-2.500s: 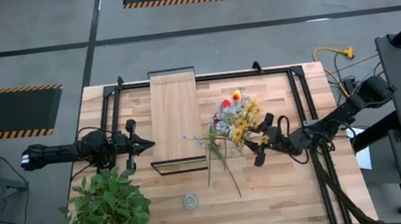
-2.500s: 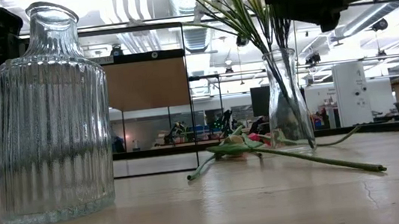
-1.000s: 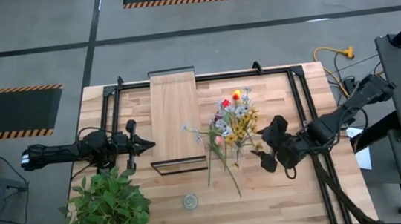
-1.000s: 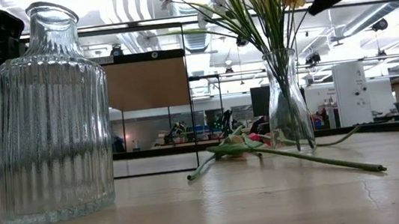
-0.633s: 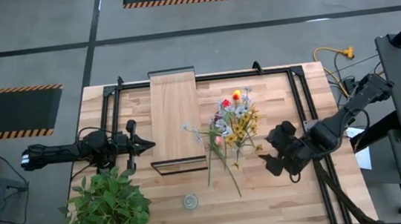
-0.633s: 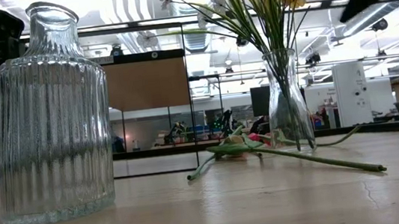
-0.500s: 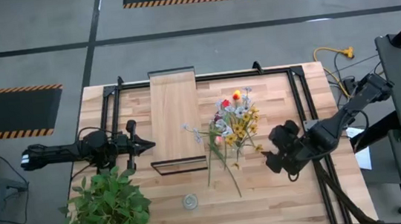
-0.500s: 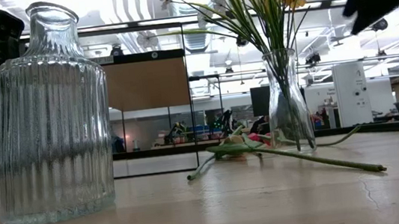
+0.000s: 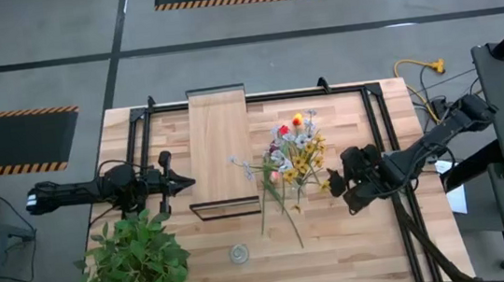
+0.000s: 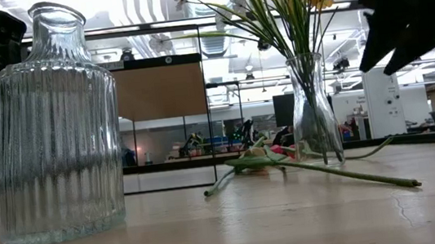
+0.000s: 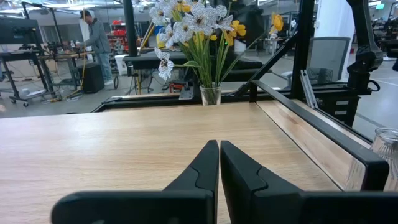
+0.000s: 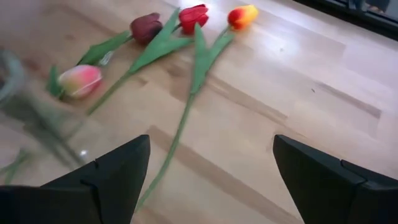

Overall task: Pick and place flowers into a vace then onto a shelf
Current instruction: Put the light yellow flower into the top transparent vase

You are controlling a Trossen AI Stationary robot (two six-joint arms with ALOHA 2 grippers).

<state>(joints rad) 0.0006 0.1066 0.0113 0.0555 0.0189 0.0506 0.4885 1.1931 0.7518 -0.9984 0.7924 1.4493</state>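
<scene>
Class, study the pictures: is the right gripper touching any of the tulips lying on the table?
Apart. The right wrist view shows the open right gripper above the tulips, bare wood between.

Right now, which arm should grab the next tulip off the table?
Right. Its open gripper hangs just beside the vase, and its wrist camera looks down on the loose tulips. The left gripper is shut and waits beyond the shelf, farther from them.

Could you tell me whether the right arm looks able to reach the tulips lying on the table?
Probably yes: the right gripper is open above the tulips, which lie flat with the vase's flowers spreading over some of them.
</scene>
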